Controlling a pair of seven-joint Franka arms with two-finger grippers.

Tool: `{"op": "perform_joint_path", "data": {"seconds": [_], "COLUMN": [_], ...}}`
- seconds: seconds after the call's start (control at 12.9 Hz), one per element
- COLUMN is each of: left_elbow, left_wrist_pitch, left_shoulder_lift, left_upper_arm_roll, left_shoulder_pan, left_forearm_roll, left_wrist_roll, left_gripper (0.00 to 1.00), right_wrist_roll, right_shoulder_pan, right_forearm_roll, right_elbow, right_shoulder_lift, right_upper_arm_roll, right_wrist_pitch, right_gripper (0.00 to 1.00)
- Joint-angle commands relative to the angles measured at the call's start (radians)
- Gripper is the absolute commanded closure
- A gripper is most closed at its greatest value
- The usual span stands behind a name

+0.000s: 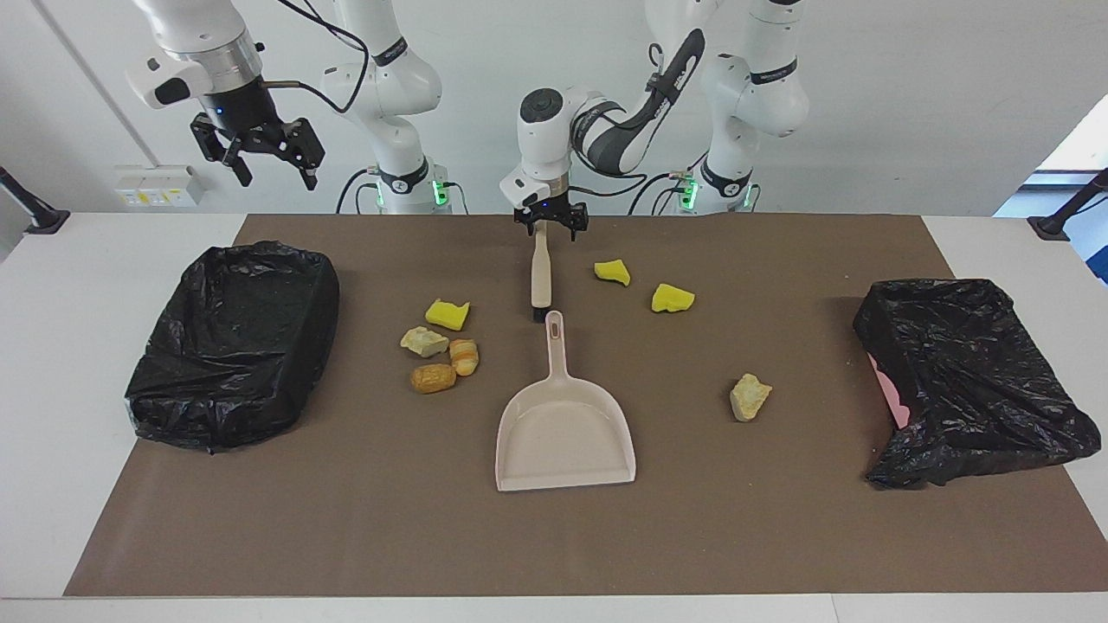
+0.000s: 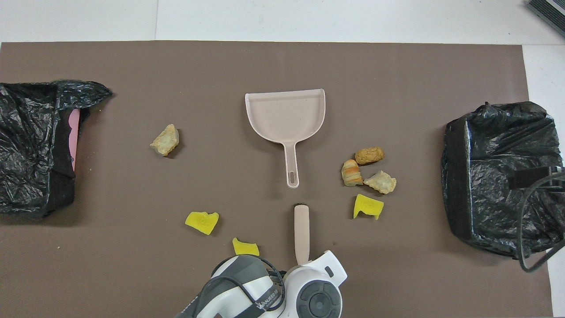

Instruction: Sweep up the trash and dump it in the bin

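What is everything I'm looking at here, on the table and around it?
Yellow sponge pieces: three, bright yellow, two toward the left arm's end beside the brush, one by the rolls.
Beige lumps: two, pale, one alone toward the left arm's end, one by the rolls.
Bread-like rolls: two, orange-brown, beside the dustpan.
Dustpan: one, beige, mid-table.
Brush: one, beige, nearer the robots than the dustpan.
Bins: two, lined with black bags, one at each end.
Mat: one, brown.
Left gripper: at the brush handle's end.
Right gripper: open, raised, waiting.
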Motion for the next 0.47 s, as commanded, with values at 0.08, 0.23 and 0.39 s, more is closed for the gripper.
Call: {"op": "perform_joint_path", "data": {"seconds": [0.08, 0.23, 0.39], "left_elbow": [-0.008, -0.008, 0.003], "left_wrist_pitch": [0.008, 0.004, -0.04], "left_shoulder_lift": [-0.017, -0.018, -0.026], "left_upper_arm_roll": [0.013, 0.012, 0.013], "left_shoulder_pan": [-0.017, -0.018, -0.017], "left_forearm_roll": [0.0, 0.0, 0.0], "left_wrist_roll": [-0.032, -0.03, -0.032], "left_gripper": [0.5, 0.64, 0.85], "right_wrist_roll": [-0.033, -0.035, -0.035], "right_shoulder_pan": [-0.023, -0.023, -0.025], "right_forearm_roll": [-0.01, -0.01, -0.01], "right_elbow": [-0.017, -0.017, -0.017], "right_shoulder_lift": [-0.014, -0.014, -0.014], "right_upper_arm_roll": [0.004, 0.004, 0.004], "right_wrist_pitch": [-0.001, -0.001, -0.001], "right_gripper": [0.0, 0.0, 0.0]}}
